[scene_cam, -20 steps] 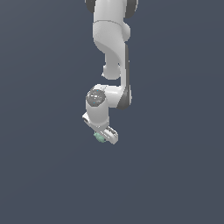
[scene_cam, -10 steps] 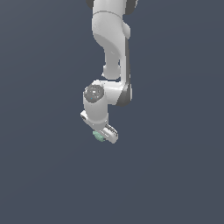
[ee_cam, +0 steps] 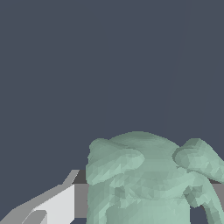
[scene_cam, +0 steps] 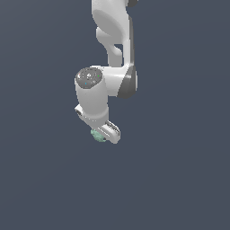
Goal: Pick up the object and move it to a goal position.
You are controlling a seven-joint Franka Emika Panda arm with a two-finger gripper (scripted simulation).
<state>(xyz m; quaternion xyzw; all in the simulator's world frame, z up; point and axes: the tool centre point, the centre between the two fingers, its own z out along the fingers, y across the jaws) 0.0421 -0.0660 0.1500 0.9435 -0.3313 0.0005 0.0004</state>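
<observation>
You have the object [scene_cam: 97, 135], a small pale mint-green lump, sitting in the gripper [scene_cam: 104, 136] at the low end of the white arm [scene_cam: 112, 31], which comes down from the top of the exterior view. The gripper is closed around the object, which pokes out on the exterior view's left of the white fingers [scene_cam: 111, 131]. In the wrist view the object [ee_cam: 148, 179] fills the lower part of the picture, lumpy with rounded knobs, and a white and grey finger [ee_cam: 57, 205] lies against its side. Around the arm you see only plain dark blue-grey ground [scene_cam: 179, 179], with no container or other item in sight, and you cannot tell whether the object touches that ground.
</observation>
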